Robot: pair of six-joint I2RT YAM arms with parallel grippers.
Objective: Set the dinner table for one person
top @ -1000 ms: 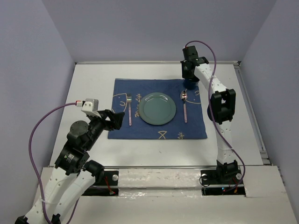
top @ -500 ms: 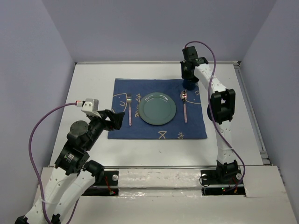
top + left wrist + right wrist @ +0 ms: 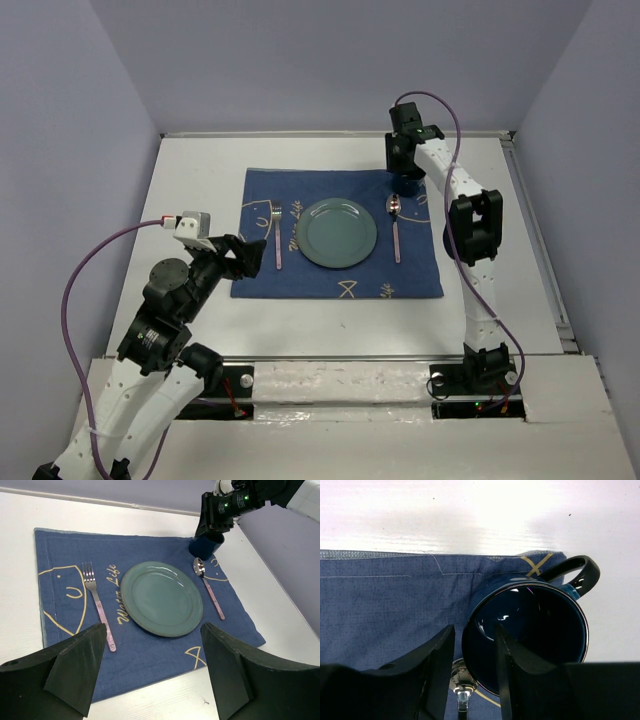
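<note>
Right tool point(image 3: 474, 630) loosened since earlier, jaws now apart astride mug point(image 3: 530, 630) rim. Mug parked above spoon point(image 3: 210, 590), likely drink spot. Left tool point(image 3: 154, 627) open, empty.

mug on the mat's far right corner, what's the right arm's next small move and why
Probably lift the right pincer straight up, clear of the mug. The mug stands upright on the mat beyond the spoon, and the pincer is open astride its rim, one finger inside. The plate and fork already lie in place, so only a clean retreat seems left.
</note>
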